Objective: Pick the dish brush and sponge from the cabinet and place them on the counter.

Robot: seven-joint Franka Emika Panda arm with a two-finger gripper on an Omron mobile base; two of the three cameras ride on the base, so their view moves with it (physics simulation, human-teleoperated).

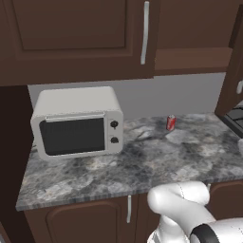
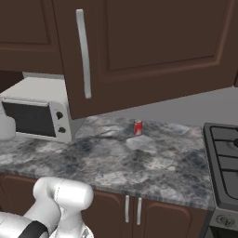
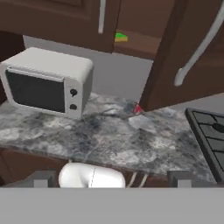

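Observation:
The green and yellow sponge (image 3: pixel 120 37) lies on the brown shelf (image 3: pixel 138 45) inside the cabinet (image 1: pixel 71 42), whose right door (image 3: pixel 192 52) stands swung open. The dish brush is out of view. My gripper (image 3: pixel 111 180) is open, its two fingertips (image 3: pixel 41 179) set wide apart with nothing between them. It sits well back from the cabinet, in front of and above the counter's (image 3: pixel 118 140) front edge, looking forward and slightly down. The opened door (image 2: pixel 139 51) hangs over the counter (image 2: pixel 139 162) in the right base view.
A white microwave (image 1: pixel 76 123) stands on the counter's left part. A small red can (image 1: pixel 171 122) sits near the back wall, under the open door. A black stove (image 2: pixel 225 158) borders the counter on the right. Base cabinets (image 1: pixel 95 218) run beneath.

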